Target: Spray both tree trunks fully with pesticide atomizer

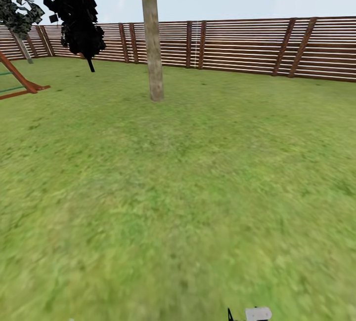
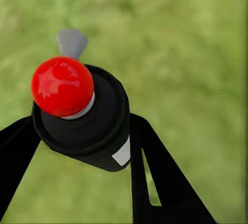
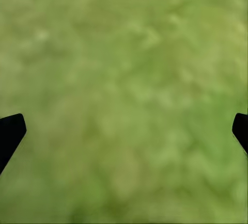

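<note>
Lawn (image 1: 198, 187): green grass across the whole lower frame. Slat fence (image 1: 247, 47): brown, along the upper frame. Tree trunk (image 1: 152, 34): grey-brown, upper centre-left. Dark tree (image 1: 74, 5): upper left. My left claw (image 2: 82, 131) grips the pesticide atomizer (image 2: 77, 115), red top up. My right claw (image 3: 124, 131) gapes wide over grass.

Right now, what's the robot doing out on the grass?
The robot is in a fenced garden. Its left claw is closed around the pesticide atomizer, the dark bottle with the red knob on top, held above the lawn. The right claw is open with nothing in it, over grass. A bare tree trunk stands ahead near the wooden fence, still some way off, and no white spray shows on it from here.
</note>
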Motion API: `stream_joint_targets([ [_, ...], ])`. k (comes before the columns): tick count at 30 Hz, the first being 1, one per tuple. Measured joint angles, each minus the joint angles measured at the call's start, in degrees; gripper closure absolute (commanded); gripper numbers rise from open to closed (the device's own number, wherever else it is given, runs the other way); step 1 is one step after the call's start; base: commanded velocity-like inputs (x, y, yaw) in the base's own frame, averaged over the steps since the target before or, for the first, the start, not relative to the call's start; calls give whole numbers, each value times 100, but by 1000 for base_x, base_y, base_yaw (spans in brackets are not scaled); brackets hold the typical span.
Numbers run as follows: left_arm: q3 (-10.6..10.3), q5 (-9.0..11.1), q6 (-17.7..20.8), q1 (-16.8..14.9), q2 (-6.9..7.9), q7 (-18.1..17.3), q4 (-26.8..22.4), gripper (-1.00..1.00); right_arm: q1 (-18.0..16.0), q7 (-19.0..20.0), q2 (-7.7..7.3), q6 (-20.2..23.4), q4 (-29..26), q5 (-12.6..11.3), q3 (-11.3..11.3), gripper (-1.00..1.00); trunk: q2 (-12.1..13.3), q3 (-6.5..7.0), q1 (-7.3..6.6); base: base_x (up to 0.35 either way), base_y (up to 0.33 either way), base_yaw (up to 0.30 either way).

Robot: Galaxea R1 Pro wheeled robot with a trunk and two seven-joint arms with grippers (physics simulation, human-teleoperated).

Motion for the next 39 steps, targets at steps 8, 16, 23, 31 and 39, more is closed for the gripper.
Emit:
stream_joint_targets([
  [8, -1, -7, -2, 0, 0, 0, 1, 100, 0, 0, 0, 3, 0, 0, -1, -100, 0, 0, 0, 339, 0, 0],
  [16, 0, -6, -1, 0, 0, 0, 2, 100, 0, -1, 0, 0, 0, 0, -1, -100, 0, 0, 0, 338, 0, 0],
  [23, 0, -6, 8, 0, 0, 0, 0, 100, 0, 2, 0, 1, 0, 0, -3, -100, 0, 0, 0, 338, 0, 0],
  [31, 0, -6, 9, 0, 0, 0, 3, 100, 0, 0, 105, 1, -5, -6, 10, -100, 0, 0, 0, 338, 0, 0],
  [39, 0, -5, 9, 0, 0, 0, 4, 100, 0, -23, 43, -17, -70, -19, -49, -100, 0, 0, 0, 339, 0, 0],
])
